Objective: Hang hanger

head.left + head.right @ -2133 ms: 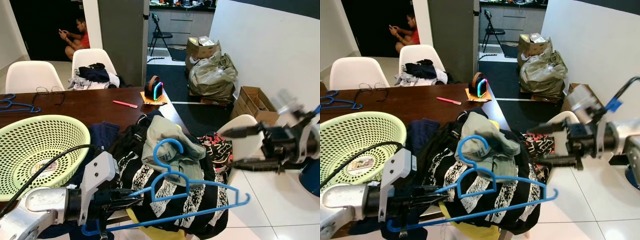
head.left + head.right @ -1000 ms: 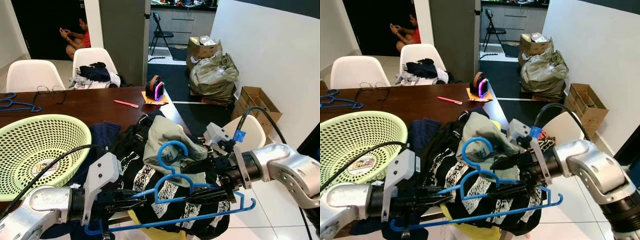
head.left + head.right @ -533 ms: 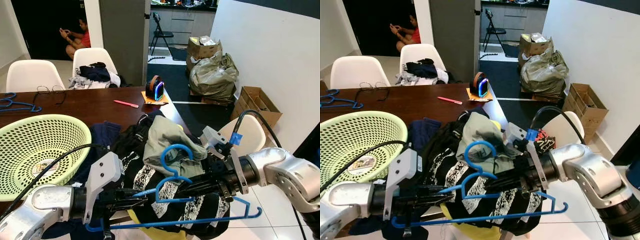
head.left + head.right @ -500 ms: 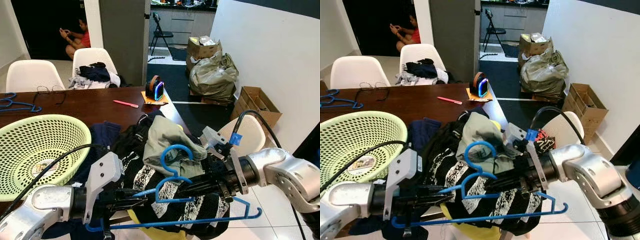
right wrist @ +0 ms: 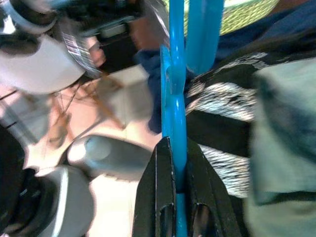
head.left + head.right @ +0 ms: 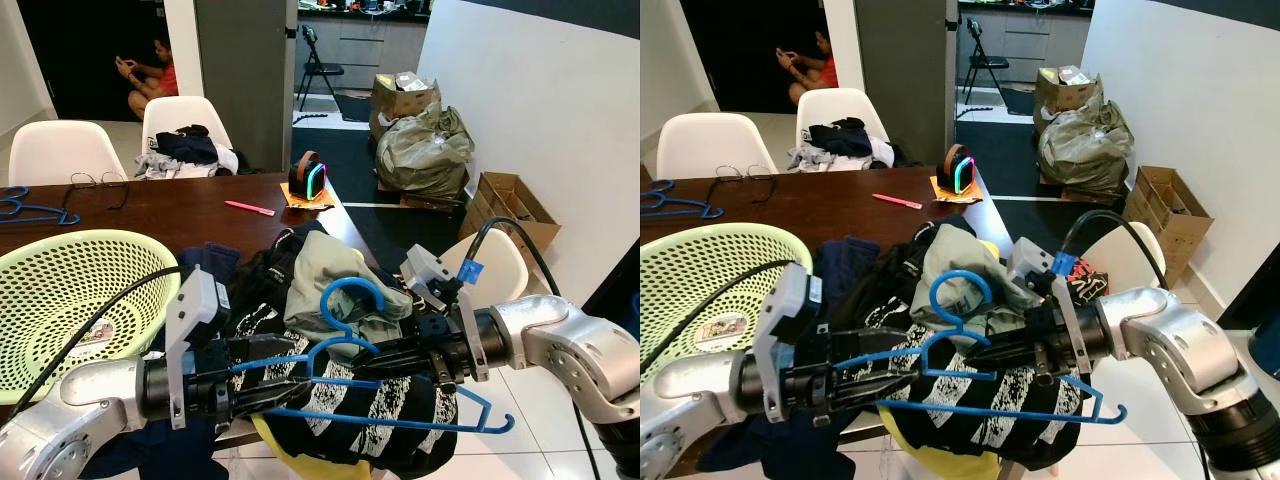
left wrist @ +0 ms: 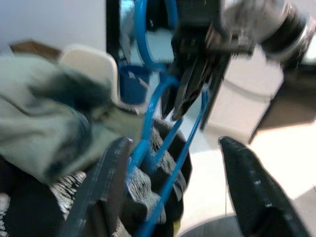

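A blue plastic hanger (image 6: 400,420) hangs in the air over the heap of clothes (image 6: 335,265) at the table's near end, hook (image 6: 350,290) up. My right gripper (image 6: 345,372) reaches in from the right and is shut on the hanger's sloping arm; the right wrist view has the blue bar (image 5: 177,98) clamped between its fingers (image 5: 165,197). My left gripper (image 6: 295,385) points at the hanger's left end. In the left wrist view its fingers (image 7: 111,187) stand wide apart, open, with the hanger (image 7: 148,118) passing between them.
A pale green basket (image 6: 80,290) sits on the brown table (image 6: 190,215) at left, with more blue hangers (image 6: 25,205), glasses, a pink pen and a speaker (image 6: 308,178) behind. White chairs (image 6: 495,262) stand around. Boxes and bags (image 6: 425,150) lie far right. A person (image 6: 150,80) sits at the back.
My right gripper swung in from the right and closed on the hanger. My left gripper, shut on the hanger's lower left corner before, now stands open, and that arm has risen.
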`<state>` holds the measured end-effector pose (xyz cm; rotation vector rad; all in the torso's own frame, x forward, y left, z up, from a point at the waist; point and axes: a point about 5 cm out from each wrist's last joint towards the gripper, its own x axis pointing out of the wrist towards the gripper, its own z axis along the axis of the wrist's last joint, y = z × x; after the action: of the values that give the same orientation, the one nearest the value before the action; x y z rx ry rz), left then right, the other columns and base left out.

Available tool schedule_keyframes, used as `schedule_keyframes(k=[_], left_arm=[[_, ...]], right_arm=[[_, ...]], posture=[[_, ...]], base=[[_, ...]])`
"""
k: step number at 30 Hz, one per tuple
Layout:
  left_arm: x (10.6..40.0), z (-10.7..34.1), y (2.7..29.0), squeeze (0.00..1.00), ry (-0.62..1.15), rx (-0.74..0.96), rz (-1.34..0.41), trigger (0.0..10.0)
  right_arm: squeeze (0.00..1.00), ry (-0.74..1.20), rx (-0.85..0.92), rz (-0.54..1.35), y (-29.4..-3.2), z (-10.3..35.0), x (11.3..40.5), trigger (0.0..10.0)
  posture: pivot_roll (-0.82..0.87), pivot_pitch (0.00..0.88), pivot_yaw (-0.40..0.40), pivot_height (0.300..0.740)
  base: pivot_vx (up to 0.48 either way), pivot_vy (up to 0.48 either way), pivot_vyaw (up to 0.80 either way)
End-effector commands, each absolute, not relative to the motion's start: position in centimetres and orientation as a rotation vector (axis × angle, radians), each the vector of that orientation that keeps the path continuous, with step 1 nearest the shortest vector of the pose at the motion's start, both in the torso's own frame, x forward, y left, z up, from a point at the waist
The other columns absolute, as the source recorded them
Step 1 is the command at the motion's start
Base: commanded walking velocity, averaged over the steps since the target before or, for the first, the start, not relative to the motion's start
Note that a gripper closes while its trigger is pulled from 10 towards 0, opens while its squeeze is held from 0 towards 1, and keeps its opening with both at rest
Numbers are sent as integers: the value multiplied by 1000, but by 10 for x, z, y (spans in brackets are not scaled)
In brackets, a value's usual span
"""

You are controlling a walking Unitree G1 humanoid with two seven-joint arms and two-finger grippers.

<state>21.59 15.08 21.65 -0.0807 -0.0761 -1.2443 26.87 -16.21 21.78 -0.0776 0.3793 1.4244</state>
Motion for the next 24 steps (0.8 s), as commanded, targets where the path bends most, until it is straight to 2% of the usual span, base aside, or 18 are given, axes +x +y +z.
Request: schedule_keyframes(k=[1,6,9,10,12,13,15,16,17,18,19,20,21,24], left_arm=[[214,244,158,1000,-221,-125,-1234,10000],[208,292,173,1000,-492,-263,-1212,10000],[207,298,176,1000,-532,-276,-1199,10000],[209,306,182,1000,-584,-272,-1152,10000],[209,308,183,1000,-593,-270,-1141,10000],[211,309,186,1000,-597,-262,-1116,10000],[229,306,192,1000,-551,-204,-933,10000],[229,306,192,1000,-551,-204,-933,10000],[238,301,193,1000,-515,-143,-847,10000],[251,290,194,690,-446,-76,-740,10000],[251,290,194,690,-446,-76,-740,10000],[263,275,194,0,-380,-44,-644,10000],[276,254,191,0,-304,-4,-548,10000],[280,234,179,0,-253,39,-514,10000]], right_arm=[[0,276,-44,1367,-174,232,277,0],[0,81,49,1204,-199,258,298,0],[0,45,65,1167,-205,262,302,0],[0,1,62,1037,-218,267,312,0],[0,-4,58,1006,-221,267,314,0],[0,-5,44,937,-227,265,318,0],[0,-47,62,664,-252,265,335,0],[0,-47,62,664,-252,265,335,0],[0,-82,101,569,-261,267,340,0],[0,-124,174,440,-275,269,345,5569],[0,-124,174,440,-275,269,345,5569],[0,-144,224,306,-291,266,347,10000],[0,-157,281,157,-308,257,347,10000],[0,-163,297,55,-318,247,343,10000]], posture=[[63,0,-66,740],[69,0,-69,740],[69,0,-68,740],[71,0,-69,740],[71,0,-69,740],[69,0,-67,740],[64,0,-65,740],[64,0,-65,740],[64,0,-65,740],[66,0,-64,740],[66,0,-64,740],[61,0,-60,740],[61,0,-60,740],[48,0,-50,740]], base=[[0,0,0],[0,0,0],[0,0,0],[0,0,0],[0,0,0],[0,0,0],[0,0,0],[0,0,0],[0,0,0],[0,0,0],[0,0,0],[0,0,0],[0,0,-700],[0,0,-725]])
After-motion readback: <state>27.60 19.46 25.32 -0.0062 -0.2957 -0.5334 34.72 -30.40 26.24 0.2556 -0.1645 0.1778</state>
